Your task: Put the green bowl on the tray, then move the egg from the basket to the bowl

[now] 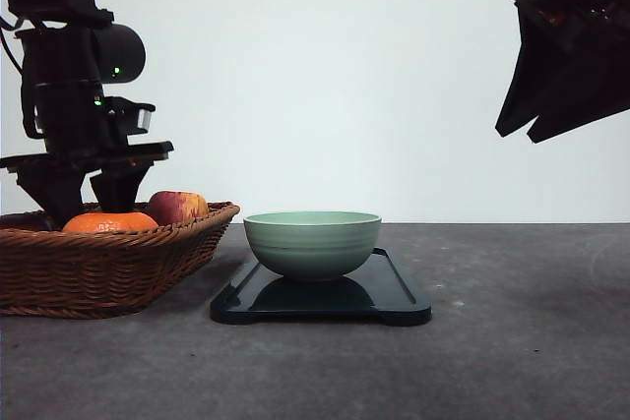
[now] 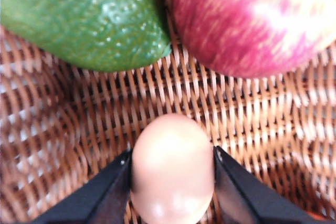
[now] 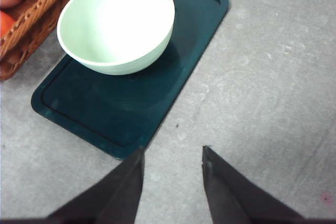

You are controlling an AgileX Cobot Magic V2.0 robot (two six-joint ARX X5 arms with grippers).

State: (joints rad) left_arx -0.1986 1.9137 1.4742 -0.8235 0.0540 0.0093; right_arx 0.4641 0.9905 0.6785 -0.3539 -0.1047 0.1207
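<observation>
The pale green bowl point(image 1: 312, 243) stands upright and empty on the dark tray point(image 1: 394, 297) at the middle of the table; in the right wrist view the bowl point(image 3: 115, 22) sits toward one end of the tray point(image 3: 105, 114). The egg point(image 2: 172, 177) lies on the woven floor of the basket point(image 2: 241, 108), and my left gripper point(image 2: 172, 155) is shut on it, one black finger against each side. In the front view the left arm point(image 1: 89, 159) reaches down into the basket point(image 1: 98, 268). My right gripper point(image 3: 173, 149) hangs open and empty, high above the table beside the tray.
A green avocado point(image 2: 79, 19) and a red apple point(image 2: 252, 19) lie in the basket just beyond the egg. The front view shows an orange point(image 1: 108, 222) and the apple point(image 1: 175, 206) over the basket rim. Bare grey table point(image 1: 522, 322) stretches right of the tray.
</observation>
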